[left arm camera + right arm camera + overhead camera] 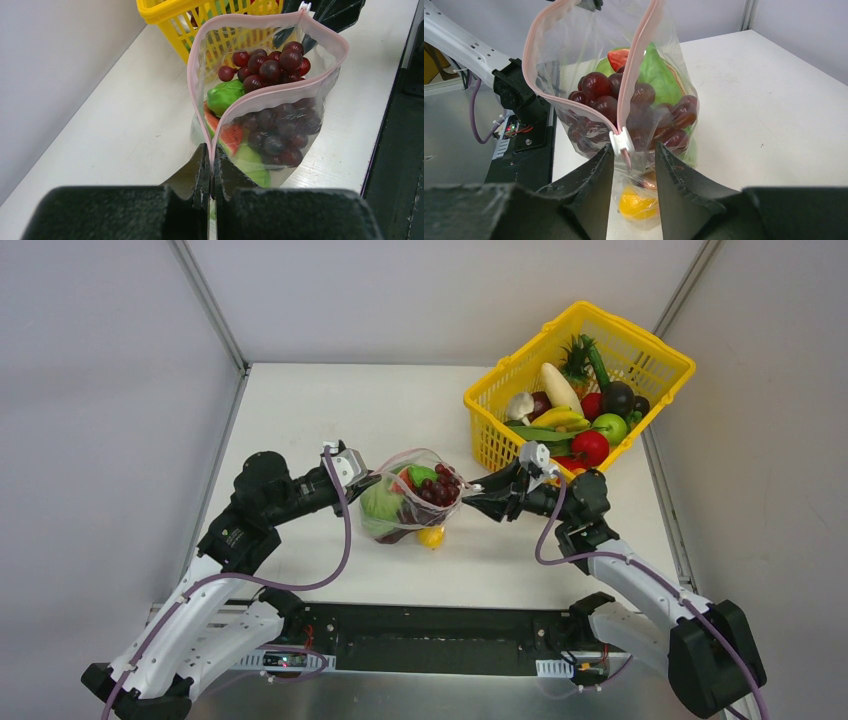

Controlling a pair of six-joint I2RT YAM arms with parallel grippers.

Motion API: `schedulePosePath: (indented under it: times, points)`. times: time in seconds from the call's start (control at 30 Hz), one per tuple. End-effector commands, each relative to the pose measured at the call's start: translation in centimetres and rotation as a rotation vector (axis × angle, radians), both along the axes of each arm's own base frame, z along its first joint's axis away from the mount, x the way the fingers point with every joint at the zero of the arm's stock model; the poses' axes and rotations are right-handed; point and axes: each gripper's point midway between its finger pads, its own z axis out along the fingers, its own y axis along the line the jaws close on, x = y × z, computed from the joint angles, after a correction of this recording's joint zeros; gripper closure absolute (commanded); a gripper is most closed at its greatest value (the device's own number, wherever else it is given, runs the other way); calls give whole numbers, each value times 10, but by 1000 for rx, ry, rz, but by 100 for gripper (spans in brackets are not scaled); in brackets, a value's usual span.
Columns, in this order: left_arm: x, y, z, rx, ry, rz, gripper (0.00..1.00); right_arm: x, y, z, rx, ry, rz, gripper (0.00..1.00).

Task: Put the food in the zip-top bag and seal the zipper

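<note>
The clear zip-top bag (pixel 415 495) stands at mid table, mouth open. It holds food: purple grapes (pixel 270 62), a green cabbage (pixel 380 502), a watermelon slice (pixel 231 137) and a yellow fruit (pixel 636 205) at the bottom. The pink zipper (pixel 197 65) runs round the mouth in a loop. My left gripper (pixel 212 165) is shut on the zipper's left end. At the other end, my right gripper (pixel 634 160) stands open. The white slider (pixel 621 142) sits at its fingertips, against the left finger (pixel 599 170), with a gap to the other.
A yellow lattice basket (pixel 600 315) stands at the back right, just behind my right arm. It holds several more toy fruits and vegetables, such as a red tomato (pixel 590 447) and a banana (pixel 560 418). Grey walls close in the table on both sides.
</note>
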Motion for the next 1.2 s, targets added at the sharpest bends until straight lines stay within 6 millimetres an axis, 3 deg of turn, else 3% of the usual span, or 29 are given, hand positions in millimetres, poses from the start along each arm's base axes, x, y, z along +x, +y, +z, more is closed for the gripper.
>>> schedulePosePath:
  times: [0.0, 0.1, 0.2, 0.5, 0.73, 0.87, 1.0, 1.03, 1.17]
  points:
    - [-1, 1, 34, -60, -83, 0, 100, -4, 1, 13, 21, -84, 27, 62]
    - [0, 2, 35, -56, -87, 4, 100, -4, 2, 12, 19, -81, 32, 64]
    - [1, 1, 34, -54, -82, 3, 100, -5, 2, 12, 18, -83, 35, 74]
    - [2, 1, 35, -56, -87, 8, 100, -3, 0, 12, 22, -82, 16, 74]
    - [3, 2, 34, -53, -85, 13, 100, -5, 0, 11, 21, -79, 22, 83]
    - [3, 2, 34, -53, -83, 14, 100, -4, -1, 12, 25, -79, 10, 81]
    - [4, 3, 34, -51, -87, 21, 100, -6, -1, 10, 22, -81, 19, 92]
    - [4, 3, 34, -52, -86, 21, 100, -5, -1, 11, 22, -82, 17, 100]
    - [3, 4, 33, -50, -84, 25, 100, -4, -1, 15, 31, -82, 6, 100]
